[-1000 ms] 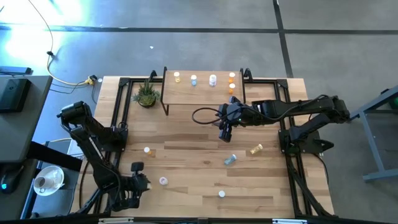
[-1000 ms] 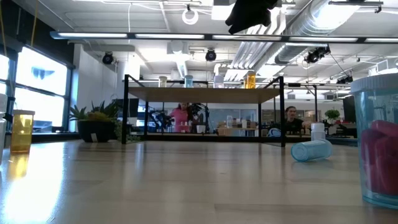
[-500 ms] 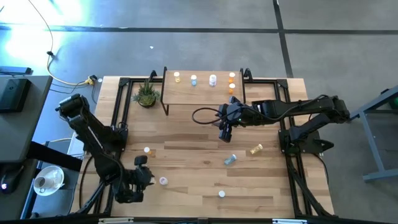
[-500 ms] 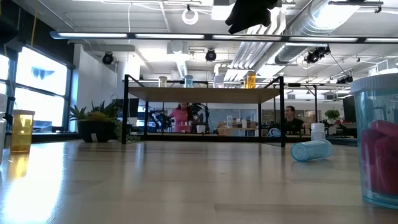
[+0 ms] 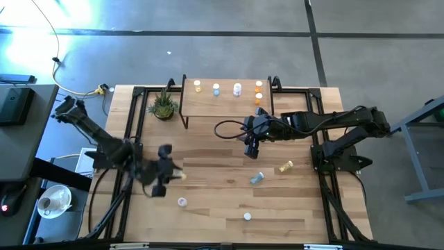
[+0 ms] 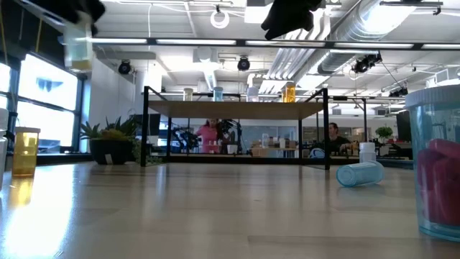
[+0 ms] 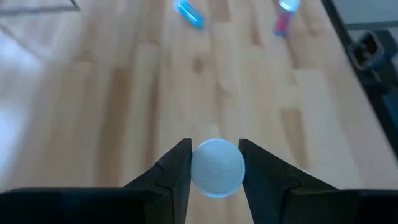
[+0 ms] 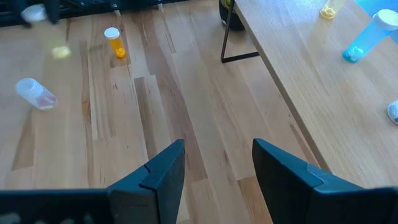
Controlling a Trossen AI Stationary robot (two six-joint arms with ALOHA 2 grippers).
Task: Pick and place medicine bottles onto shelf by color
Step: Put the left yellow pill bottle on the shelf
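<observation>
**Step in hand: carry to the shelf**

- Left gripper: clamped on the cap end of a pale yellow bottle, raised clear of the table over its left half.
- Right gripper: parked above mid-table, just in front of the shelf, fingers spread, nothing between them.

**Procedure**

1. Hold the grip firm. Judge the ribbed cap a fair purchase, but the round body prone to swinging below it.
2. Travel high. Clear the potted plant and the shelf's black frame before descending.
3. Aim beside the yellow bottle on the shelf at the left end. Avoid the blue bottle next to it.
4. Lower upright until base contact, then release. Withdraw straight up.

**Materials and shapes**

- Bottles: small translucent plastic cylinders, white knurled caps, light and easily toppled.
- Shelf: smooth light wood top on thin black metal legs.
- Table: pale planks, smooth and low-friction by appearance.
- Lying on their sides near the right arm: a teal bottle and a yellow one, likely to roll on contact.
</observation>
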